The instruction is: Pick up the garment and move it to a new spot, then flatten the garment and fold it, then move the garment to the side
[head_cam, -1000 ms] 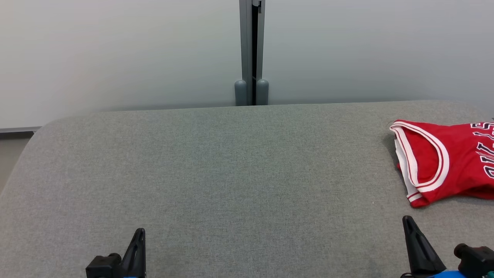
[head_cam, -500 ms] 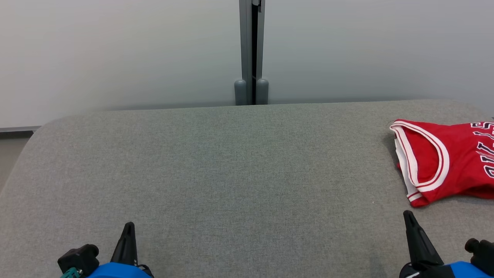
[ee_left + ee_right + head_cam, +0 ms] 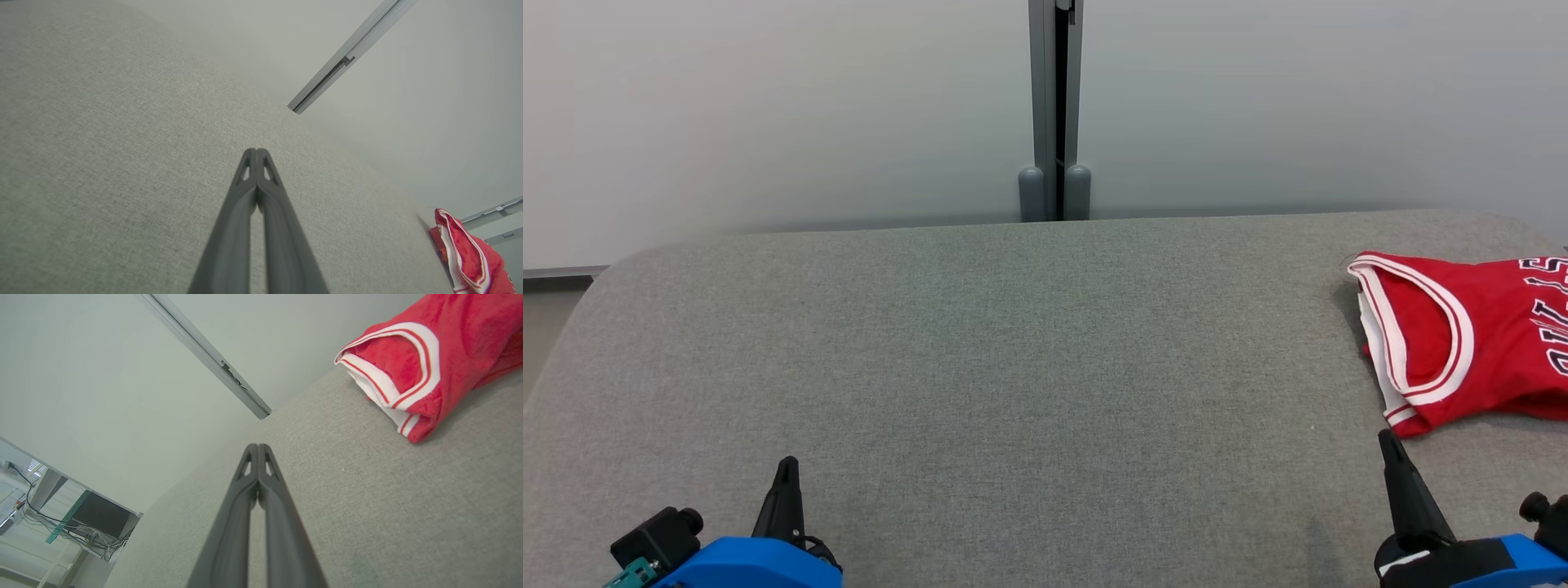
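Note:
The garment (image 3: 1470, 335) is a red jersey with white and red trim and dark lettering, lying folded at the far right of the grey fabric surface (image 3: 1013, 367); it also appears in the left wrist view (image 3: 470, 257) and the right wrist view (image 3: 425, 359). My left gripper (image 3: 786, 469) is at the lower left, shut with nothing in it, its fingertips pressed together (image 3: 256, 152). At the lower right my right gripper (image 3: 1385, 439) is shut and holds nothing (image 3: 257, 446), its tip just in front of the garment's near corner without touching it.
A pale wall with a grey vertical post (image 3: 1055, 106) runs behind the surface. The surface's rounded left edge (image 3: 572, 327) drops to the floor. In the right wrist view a desk with cables (image 3: 61, 522) stands beyond that left end.
Both arms have come further into the head view, showing blue wrist housings. The left gripper tip shifted left; the right tip rose slightly toward the garment. The garment has not moved.

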`<state>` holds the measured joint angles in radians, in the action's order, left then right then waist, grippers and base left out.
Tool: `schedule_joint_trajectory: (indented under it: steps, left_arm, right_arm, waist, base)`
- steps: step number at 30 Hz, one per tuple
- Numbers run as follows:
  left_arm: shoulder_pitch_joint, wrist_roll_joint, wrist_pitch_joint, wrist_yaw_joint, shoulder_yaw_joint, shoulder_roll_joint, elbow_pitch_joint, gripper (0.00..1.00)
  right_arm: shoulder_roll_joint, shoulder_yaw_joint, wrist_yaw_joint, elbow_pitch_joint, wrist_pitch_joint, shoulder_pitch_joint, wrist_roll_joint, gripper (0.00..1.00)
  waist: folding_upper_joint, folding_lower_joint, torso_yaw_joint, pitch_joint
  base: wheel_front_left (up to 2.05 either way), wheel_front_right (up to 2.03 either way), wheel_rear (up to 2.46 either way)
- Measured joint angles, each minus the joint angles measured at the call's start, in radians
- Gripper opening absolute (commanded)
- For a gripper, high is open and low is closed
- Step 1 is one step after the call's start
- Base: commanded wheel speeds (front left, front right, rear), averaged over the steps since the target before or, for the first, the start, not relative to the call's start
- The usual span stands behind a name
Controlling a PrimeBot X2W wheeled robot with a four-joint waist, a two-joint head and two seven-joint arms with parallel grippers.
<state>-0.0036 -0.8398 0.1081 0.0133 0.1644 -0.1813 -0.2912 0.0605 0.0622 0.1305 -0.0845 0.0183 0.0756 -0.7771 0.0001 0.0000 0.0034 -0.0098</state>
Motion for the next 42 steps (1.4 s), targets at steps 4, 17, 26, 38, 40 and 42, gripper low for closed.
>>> schedule_joint_trajectory:
  steps: [4, 17, 26, 38, 40, 42]
  left_arm:
    - [-0.004, -0.049, -0.014, -0.007, -0.02, 0.007, 0.002, 0.0]
    - [-0.023, -0.196, -0.054, -0.037, -0.069, 0.032, 0.01, 0.0]
    - [-0.037, -0.286, -0.081, -0.051, -0.101, 0.048, 0.016, 0.0]
    - [-0.047, -0.397, -0.113, -0.074, -0.144, 0.065, 0.022, 0.0]
    - [-0.052, -0.414, -0.116, -0.076, -0.15, 0.068, 0.023, 0.0]
    - [-0.057, -0.432, -0.123, -0.079, -0.154, 0.071, 0.025, 0.0]
  right_arm:
    - [0.001, 0.0, 0.0, -0.009, -0.006, -0.012, -0.055, 0.0]
    - [0.004, 0.002, 0.0, -0.04, -0.025, -0.046, -0.219, 0.0]
    - [0.005, 0.004, 0.0, -0.059, -0.036, -0.067, -0.322, 0.0]
    - [0.006, 0.008, 0.0, -0.082, -0.053, -0.091, -0.443, 0.0]
    - [0.006, 0.008, 0.0, -0.086, -0.054, -0.093, -0.461, 0.0]
    - [0.006, 0.009, 0.0, -0.089, -0.058, -0.094, -0.478, 0.0]
  waist:
    - [0.0, 0.0, 0.0, 0.001]
    - [0.0, 0.0, -0.001, 0.002]
    - [0.0, 0.0001, -0.001, 0.004]
    - [-0.0001, 0.0, -0.001, 0.005]
    - [-0.0001, 0.0001, -0.002, 0.006]
    - [-0.0001, 0.0, -0.002, 0.006]
  base:
    - [0.0, 0.0, 0.0]
    - [0.0, 0.0, 0.0]
    - [0.0, 0.0, 0.0]
    - [0.0, 0.0, 0.0]
    - [0.0, 0.0, 0.0]
    - [0.0, 0.0, 0.0]
